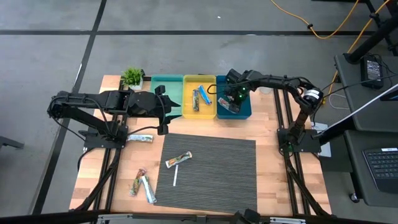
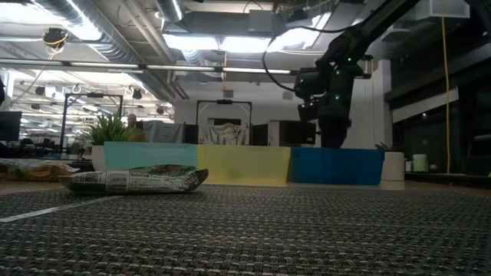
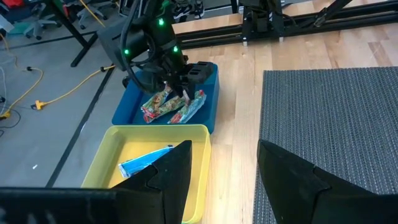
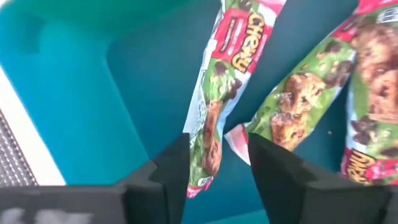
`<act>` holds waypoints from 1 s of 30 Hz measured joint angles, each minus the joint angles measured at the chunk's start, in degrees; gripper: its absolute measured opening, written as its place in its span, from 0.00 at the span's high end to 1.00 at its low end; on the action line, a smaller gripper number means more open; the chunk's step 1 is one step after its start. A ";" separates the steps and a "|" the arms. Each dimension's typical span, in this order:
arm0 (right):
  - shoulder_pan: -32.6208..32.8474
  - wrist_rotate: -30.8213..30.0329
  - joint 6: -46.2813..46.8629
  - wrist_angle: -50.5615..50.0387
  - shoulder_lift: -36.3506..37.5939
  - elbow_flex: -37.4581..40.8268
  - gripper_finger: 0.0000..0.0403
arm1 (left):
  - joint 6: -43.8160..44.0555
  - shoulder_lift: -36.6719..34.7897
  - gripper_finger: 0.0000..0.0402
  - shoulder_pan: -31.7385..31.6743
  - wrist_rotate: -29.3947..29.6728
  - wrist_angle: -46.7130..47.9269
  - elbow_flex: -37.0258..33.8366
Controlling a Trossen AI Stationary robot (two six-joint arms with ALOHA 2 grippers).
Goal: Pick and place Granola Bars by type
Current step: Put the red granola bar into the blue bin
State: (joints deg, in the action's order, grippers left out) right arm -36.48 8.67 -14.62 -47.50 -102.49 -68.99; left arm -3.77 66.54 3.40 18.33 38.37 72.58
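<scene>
Right wrist view: glossy crinkled multicoloured bars (image 4: 217, 93) on smooth blue bin (image 4: 93, 93).

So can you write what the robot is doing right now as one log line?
right gripper: open, down in blue bin, over multicoloured bars | left gripper: open, waiting by yellow bin

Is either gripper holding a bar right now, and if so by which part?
Nothing is held. The right gripper is open over the blue bin, with multicoloured bars lying loose beneath its fingers. The left gripper is open and empty near the yellow bin.
</scene>
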 joint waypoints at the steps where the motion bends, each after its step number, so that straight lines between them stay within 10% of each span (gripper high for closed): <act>1: 0.15 0.00 0.42 0.04 0.45 0.00 0.58 | 0.00 0.00 0.56 -0.02 0.00 0.00 0.00; 30: 20.39 -5.15 -0.59 11.25 25.52 3.48 0.56 | 4.48 -0.01 0.56 -0.02 -0.37 -0.55 0.00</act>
State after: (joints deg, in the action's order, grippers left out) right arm -16.08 3.52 -15.21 -36.25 -76.97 -65.51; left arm 0.71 66.54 3.38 17.96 37.82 72.58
